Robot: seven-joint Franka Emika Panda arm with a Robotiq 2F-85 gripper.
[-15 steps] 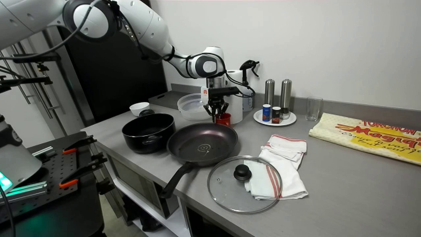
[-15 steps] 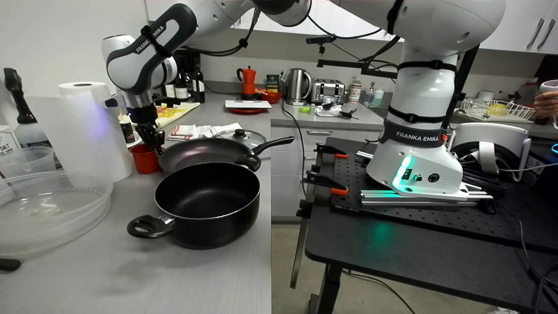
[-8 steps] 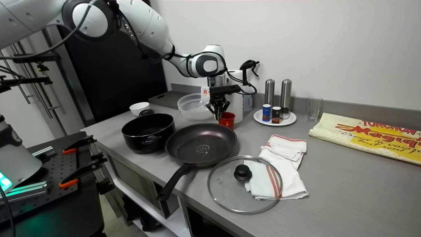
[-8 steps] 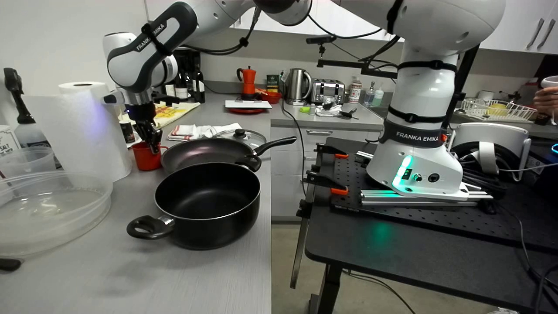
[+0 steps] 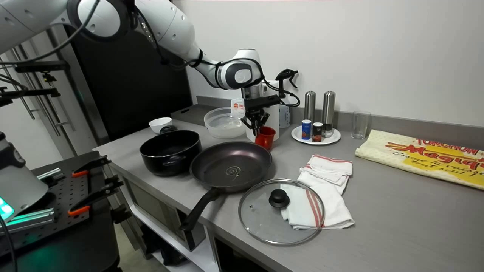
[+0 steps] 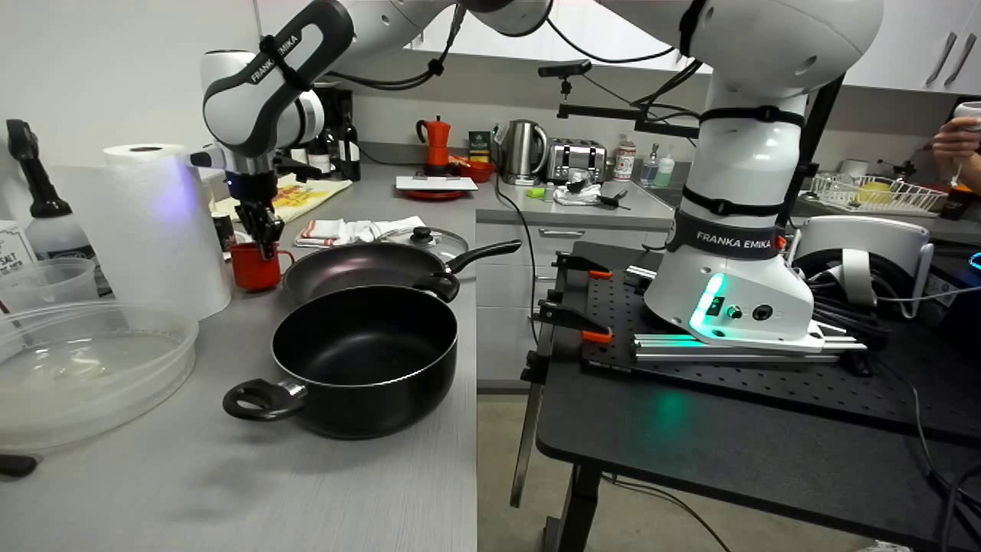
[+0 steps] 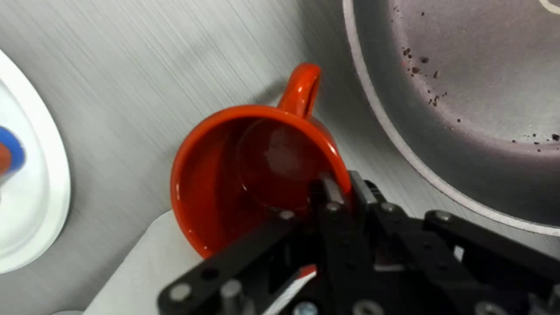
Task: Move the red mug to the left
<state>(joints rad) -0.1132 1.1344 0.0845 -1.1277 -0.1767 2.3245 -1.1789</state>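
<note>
The red mug (image 5: 267, 137) stands slightly tilted between the frying pan and the paper towel roll. It also shows in an exterior view (image 6: 251, 270) with its handle toward the pan. In the wrist view the mug (image 7: 210, 175) is seen from above, its inside empty. My gripper (image 7: 343, 177) is shut on the mug's rim, one fingertip inside the mug and one outside on the pan side. The gripper also shows in both exterior views (image 5: 256, 132) (image 6: 267, 251), pointing down. I cannot tell whether the mug's base touches the counter.
The black frying pan (image 5: 231, 166) lies close beside the mug, with the black pot (image 5: 170, 151) beyond it. The paper towel roll (image 6: 157, 238) stands right behind the mug. A white plate (image 5: 297, 136) with shakers, a glass lid (image 5: 261, 223) and a clear container (image 5: 223, 126) are nearby.
My gripper and the red mug have moved together, to the right and slightly tilted in an exterior view. The mug's handle has come into view. The frying pan has shifted slightly.
</note>
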